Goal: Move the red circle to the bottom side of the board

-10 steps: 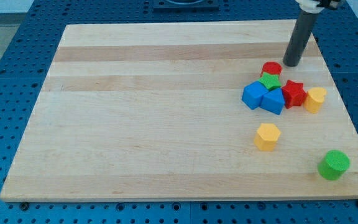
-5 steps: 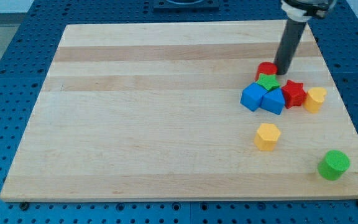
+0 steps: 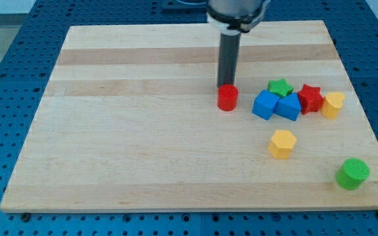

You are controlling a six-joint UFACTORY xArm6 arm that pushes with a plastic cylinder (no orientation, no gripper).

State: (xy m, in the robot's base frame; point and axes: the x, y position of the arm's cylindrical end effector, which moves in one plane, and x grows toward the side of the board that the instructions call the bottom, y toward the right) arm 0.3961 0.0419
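Observation:
The red circle [image 3: 227, 98] is a short red cylinder on the wooden board [image 3: 143, 131], right of centre and left of the block cluster. My tip [image 3: 226, 86] stands right behind it, touching its top edge on the side toward the view's top. The dark rod rises from there toward the view's top.
To the red circle's right lie a green star [image 3: 280, 87], two blue blocks [image 3: 266, 104] [image 3: 288, 106], a red star [image 3: 310, 98] and a yellow block [image 3: 333, 104]. A yellow hexagon [image 3: 282, 143] and a green circle [image 3: 353, 174] lie toward the view's bottom right.
My tip swept from the view's upper right to the left, pushing the red circle out of the cluster and leftward. The green star and blue blocks shifted slightly.

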